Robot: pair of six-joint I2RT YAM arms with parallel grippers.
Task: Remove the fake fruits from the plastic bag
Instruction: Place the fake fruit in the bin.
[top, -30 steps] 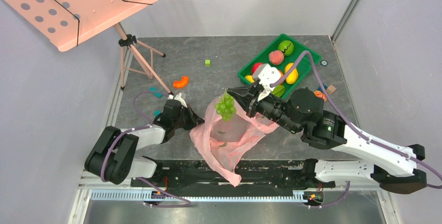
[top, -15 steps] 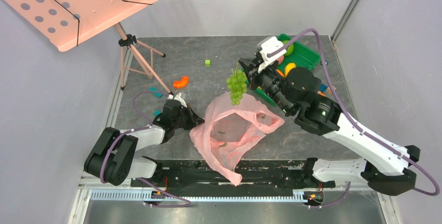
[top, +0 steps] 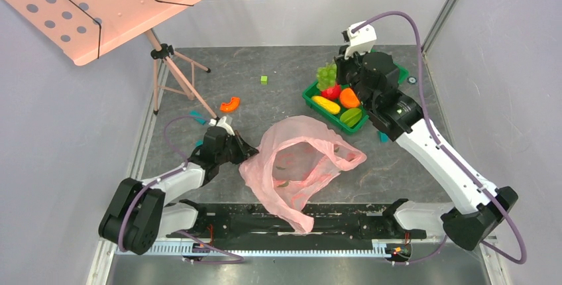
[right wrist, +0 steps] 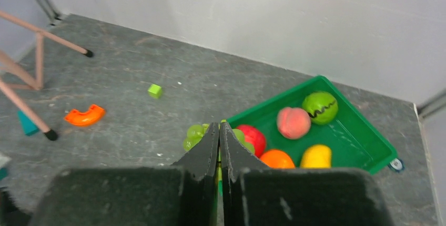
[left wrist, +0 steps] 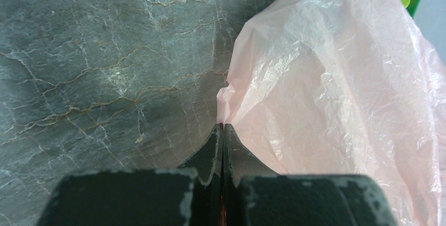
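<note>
The pink plastic bag [top: 301, 166] lies crumpled and open in the middle of the table. My left gripper [top: 246, 152] is shut on a pinch of its left edge; the left wrist view shows the film [left wrist: 336, 94] bunched at the closed tips of this gripper [left wrist: 221, 126]. My right gripper [top: 333, 73] is shut on the stem of the green grape bunch [top: 325, 75], which hangs over the near left corner of the green tray [top: 307, 94]. In the right wrist view the grapes [right wrist: 195, 131] show on both sides of the gripper [right wrist: 219, 125], beside a red apple [right wrist: 253, 137].
The tray [right wrist: 352, 131] also holds a peach [right wrist: 292, 122], a green ball with a black wavy line [right wrist: 320, 107], an orange fruit [right wrist: 277, 158], a yellow mango [right wrist: 315, 156] and a banana [top: 326, 104]. A pink music stand [top: 99, 6] stands far left. An orange curved piece [top: 229, 105] and a green cube [top: 264, 80] lie on the table.
My right arm has carried the grape bunch back and to the right, over the tray. The bag has slumped. The left gripper has kept its hold.
</note>
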